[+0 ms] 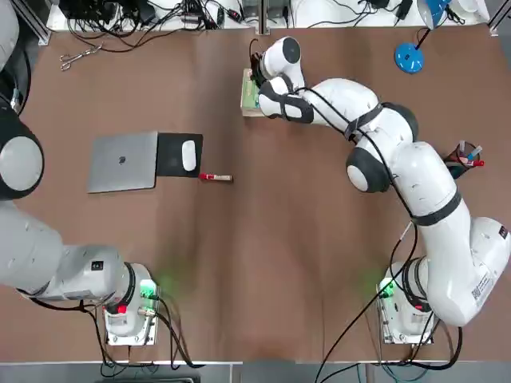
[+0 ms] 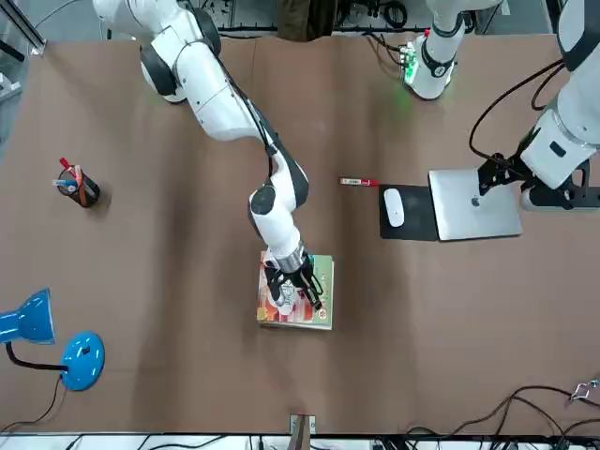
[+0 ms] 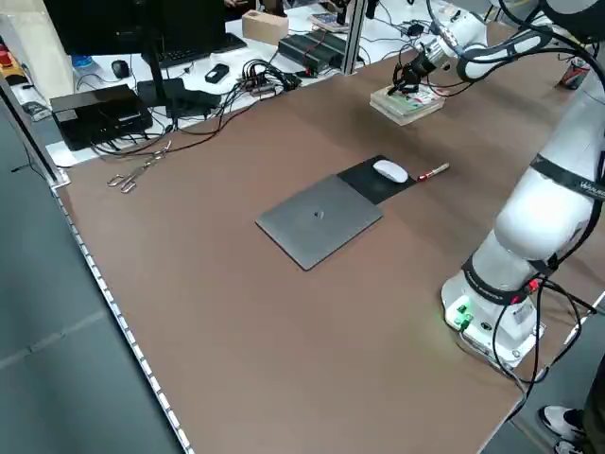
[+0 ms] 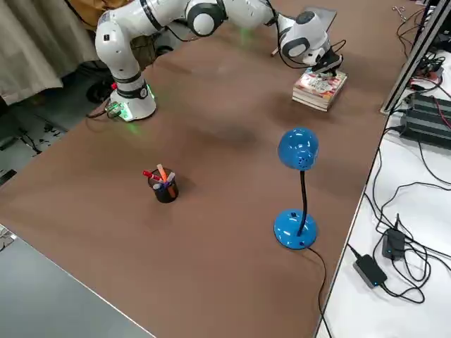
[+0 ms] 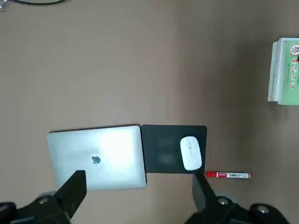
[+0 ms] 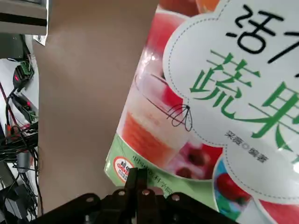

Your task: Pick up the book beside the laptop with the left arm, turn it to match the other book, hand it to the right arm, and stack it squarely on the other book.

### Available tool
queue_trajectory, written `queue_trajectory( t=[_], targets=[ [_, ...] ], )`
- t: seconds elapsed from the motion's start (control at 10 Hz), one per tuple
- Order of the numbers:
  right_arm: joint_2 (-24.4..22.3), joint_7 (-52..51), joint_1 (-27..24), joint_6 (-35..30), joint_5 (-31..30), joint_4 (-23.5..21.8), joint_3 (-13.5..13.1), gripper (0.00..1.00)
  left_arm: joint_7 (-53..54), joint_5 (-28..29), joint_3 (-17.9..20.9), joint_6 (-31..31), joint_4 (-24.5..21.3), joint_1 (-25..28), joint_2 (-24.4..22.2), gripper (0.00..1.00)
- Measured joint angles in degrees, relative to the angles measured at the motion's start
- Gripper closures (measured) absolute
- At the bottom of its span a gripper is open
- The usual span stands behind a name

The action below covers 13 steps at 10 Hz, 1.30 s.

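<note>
Black fingers pressed together, with nothing clamped between them, your right gripper (image 6: 138, 179) is poised at the green band (image 6: 156, 175) of the colourful book (image 6: 154, 135), which lies directly beneath it; whether the tips touch the cover, you cannot tell. From those tips the band runs along the short edge on the robot's left, while the long axis appears to stretch away toward the robot's right. Below the cover, a pale edge (image 5: 280, 70), apparently the other book's, shows a slight step on the band side, so your next move likely turns on whether that edge needs a nudge square; a push off-centre could twist the upper book. Well off to the robot's left of your right hand, the left gripper (image 5: 139, 181) waits with its fingers apart above the laptop (image 5: 98, 158), leaving the right arm clearly nearer the stack.
</note>
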Motion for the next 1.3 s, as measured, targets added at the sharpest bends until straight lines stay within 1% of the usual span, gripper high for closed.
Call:
queue_trajectory(
  t=[0.5, 1.1, 1.3],
  targets=[
    [0.8, -0.4, 0.0, 0.0, 0.0, 1.1, 0.0, 0.96, 0.0, 0.0, 0.0, 0.0, 0.0, 0.0, 0.0, 0.00],
    [0.9, -0.5, 0.0, -0.2, 0.0, 1.4, 0.0, 0.96, 0.0, 0.0, 0.0, 0.0, 0.0, 0.0, 0.0, 0.00],
    [0.8, -0.4, -0.2, -1.9, 0.1, 2.5, 0.0, 0.96, 0.0, 0.0, 0.0, 0.0, 0.0, 0.0, 0.0, 0.00]
  ],
)
